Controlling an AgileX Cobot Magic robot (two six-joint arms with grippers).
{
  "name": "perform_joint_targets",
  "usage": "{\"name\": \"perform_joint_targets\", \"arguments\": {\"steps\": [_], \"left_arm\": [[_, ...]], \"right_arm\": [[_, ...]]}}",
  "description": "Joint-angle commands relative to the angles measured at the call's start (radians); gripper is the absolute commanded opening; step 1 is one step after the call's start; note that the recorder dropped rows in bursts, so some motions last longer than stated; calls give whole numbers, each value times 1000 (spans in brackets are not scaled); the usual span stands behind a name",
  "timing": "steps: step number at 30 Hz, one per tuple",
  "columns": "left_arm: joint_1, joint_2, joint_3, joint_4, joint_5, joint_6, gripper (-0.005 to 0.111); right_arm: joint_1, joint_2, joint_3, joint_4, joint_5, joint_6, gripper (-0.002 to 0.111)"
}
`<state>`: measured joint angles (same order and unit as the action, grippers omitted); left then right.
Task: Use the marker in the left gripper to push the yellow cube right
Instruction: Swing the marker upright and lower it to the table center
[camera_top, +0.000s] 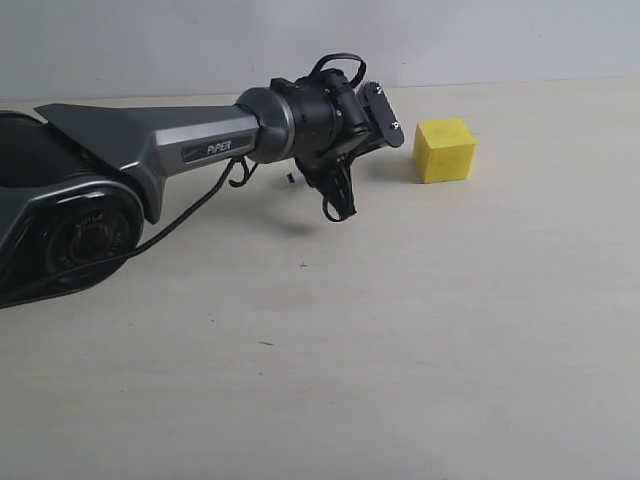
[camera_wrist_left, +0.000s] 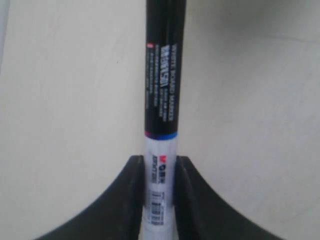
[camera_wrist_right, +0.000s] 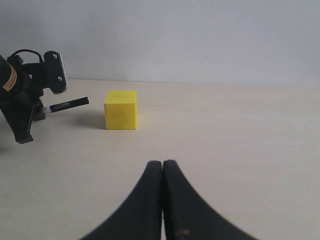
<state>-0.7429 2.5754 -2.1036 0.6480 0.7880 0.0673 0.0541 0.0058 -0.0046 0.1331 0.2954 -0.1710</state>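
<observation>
Exterior view: a black and grey robot arm (camera_top: 200, 140) lettered "PiPER" reaches in from the left edge across a pale beige tabletop (camera_top: 400, 350), with a thin black cable (camera_top: 190, 215) looping beneath it. A small bright yellow matte cube (camera_top: 445, 150) sits on the table in the upper right of the frame, just beyond the arm's black wrist assembly. What the arm carries cannot be made out from here, because the wrist hardware hides it.

Left wrist view: the black two-fingered left gripper (camera_wrist_left: 160, 165) is clamped on a slim marker with a white labelled barrel and a long black printed section (camera_wrist_left: 162, 90). Both fingers press the white part of the barrel low in the frame. The black section runs straight up and out of the top edge. The cube does not appear in this frame.

Right wrist view: this is the only frame that shows marker and cube together. The marker juts from the left gripper at the left edge, with its black end towards the cube in the centre left. The tip stops short of the cube, and bare table shows between them. At the bottom centre, the black right gripper (camera_wrist_right: 162, 165) has its two fingers pressed together with nothing between them. A plain grey-white wall (camera_wrist_right: 200, 35) fills the upper third.
</observation>
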Motion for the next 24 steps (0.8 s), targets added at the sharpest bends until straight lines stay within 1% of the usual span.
{"name": "perform_joint_targets", "arguments": {"steps": [1, 8, 13, 14, 18, 21, 23, 24], "left_arm": [[3, -52, -7, -81, 84, -101, 0], [25, -132, 2, -327, 214, -92, 0], [23, -176, 9, -421, 416, -67, 0], [23, -188, 22, -434, 433, -67, 0], [23, -259, 123, -539, 433, -77, 0], [19, -334, 217, -595, 421, -144, 0], [8, -395, 285, -622, 358, -197, 0], [-2, -431, 324, -632, 302, -223, 0]], "right_arm": [[4, -6, 5, -1, -6, -2, 0], [4, -6, 5, -1, -6, -2, 0], [4, -6, 5, -1, -6, -2, 0], [4, -6, 5, -1, -6, -2, 0], [4, -6, 5, -1, -6, -2, 0], [4, -6, 5, -1, -6, -2, 0], [4, -6, 5, -1, -6, -2, 0], [4, -6, 5, -1, -6, -2, 0]]}}
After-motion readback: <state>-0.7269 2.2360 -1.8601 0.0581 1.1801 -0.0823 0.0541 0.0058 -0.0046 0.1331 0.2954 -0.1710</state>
